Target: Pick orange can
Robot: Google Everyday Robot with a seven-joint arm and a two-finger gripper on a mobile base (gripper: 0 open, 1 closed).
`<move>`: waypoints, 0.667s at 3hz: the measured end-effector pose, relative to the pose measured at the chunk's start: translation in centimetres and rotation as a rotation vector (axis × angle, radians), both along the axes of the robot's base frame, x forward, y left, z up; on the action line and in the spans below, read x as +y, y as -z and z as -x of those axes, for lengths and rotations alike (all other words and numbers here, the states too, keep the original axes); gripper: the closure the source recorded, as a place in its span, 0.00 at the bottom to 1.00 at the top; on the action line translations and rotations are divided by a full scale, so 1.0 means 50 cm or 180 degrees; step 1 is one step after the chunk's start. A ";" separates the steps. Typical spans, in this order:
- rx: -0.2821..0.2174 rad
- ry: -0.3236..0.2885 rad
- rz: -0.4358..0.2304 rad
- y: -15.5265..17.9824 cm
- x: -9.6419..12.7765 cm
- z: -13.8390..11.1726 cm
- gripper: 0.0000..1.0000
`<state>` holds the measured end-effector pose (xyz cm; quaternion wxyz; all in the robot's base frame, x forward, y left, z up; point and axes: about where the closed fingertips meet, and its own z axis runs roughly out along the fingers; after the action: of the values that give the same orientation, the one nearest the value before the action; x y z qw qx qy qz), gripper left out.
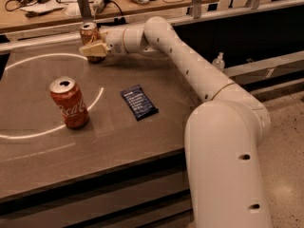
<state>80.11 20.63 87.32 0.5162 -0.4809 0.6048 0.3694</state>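
Note:
The orange can [89, 34] stands upright at the far left-centre of the grey table [142, 141]. It has a dull copper body and a silver top. My gripper [95, 50] reaches in from the right on the white arm [190, 65]. It sits right at the can's lower body and covers part of it. The can rests on the table.
A red Coca-Cola can [70, 103] stands nearer on the left. A dark blue packet [138, 102] lies flat mid-table. A white arc is reflected in the tabletop. A metal rail and a cluttered wooden bench [47, 4] run behind the table.

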 end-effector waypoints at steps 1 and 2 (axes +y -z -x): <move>-0.0051 -0.0101 -0.0085 -0.028 -0.019 0.023 0.72; -0.0192 -0.0273 -0.0196 -0.091 -0.081 0.069 0.95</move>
<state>76.67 16.58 91.89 0.5324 -0.5012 0.5562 0.3949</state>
